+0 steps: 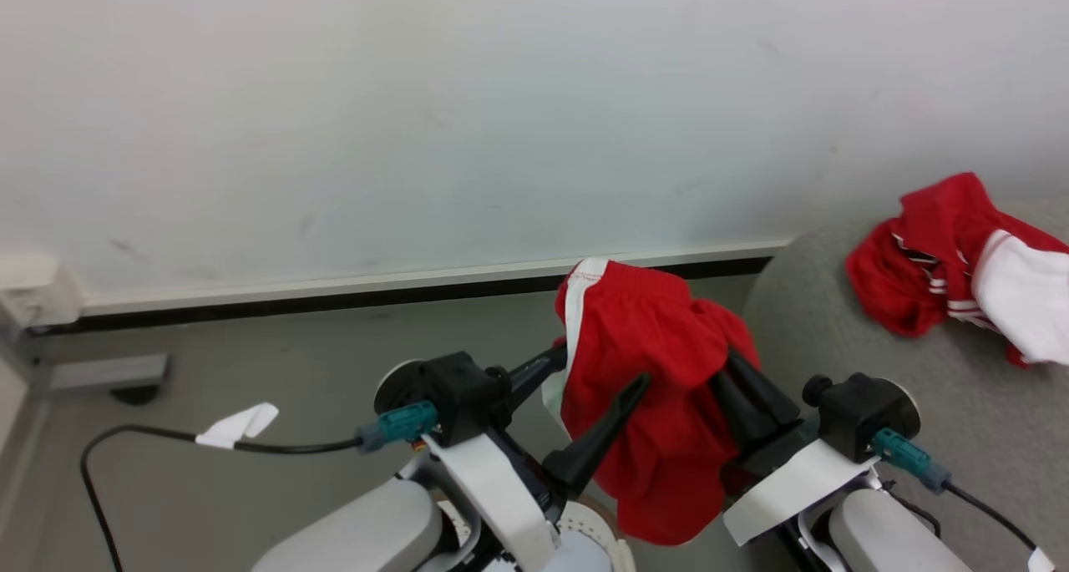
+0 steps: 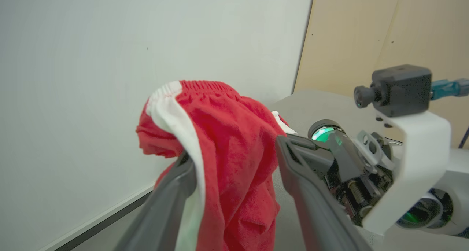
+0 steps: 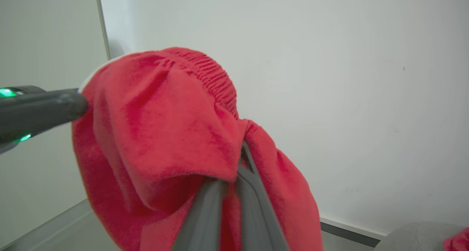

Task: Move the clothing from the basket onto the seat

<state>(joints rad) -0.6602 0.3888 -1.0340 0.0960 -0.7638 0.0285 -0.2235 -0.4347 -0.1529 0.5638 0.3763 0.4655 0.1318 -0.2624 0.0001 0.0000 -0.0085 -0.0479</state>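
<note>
Red shorts point(image 1: 651, 372), white side stripe, hang in mid-air just left of the grey couch point(image 1: 835, 338). Right gripper point(image 1: 728, 370) pinches the cloth. Left gripper point(image 1: 603, 370) is spread wide, with fabric draped over one finger. Risk: fabric snags on that finger during transfer, so the shorts drop short onto the floor.

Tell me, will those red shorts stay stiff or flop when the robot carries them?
Probably floppy: the red shorts sag and bunch below the shut right gripper. Likely light, since a small pinch mostly holds them up. They may snag or slide, draped across the open left gripper.
</note>
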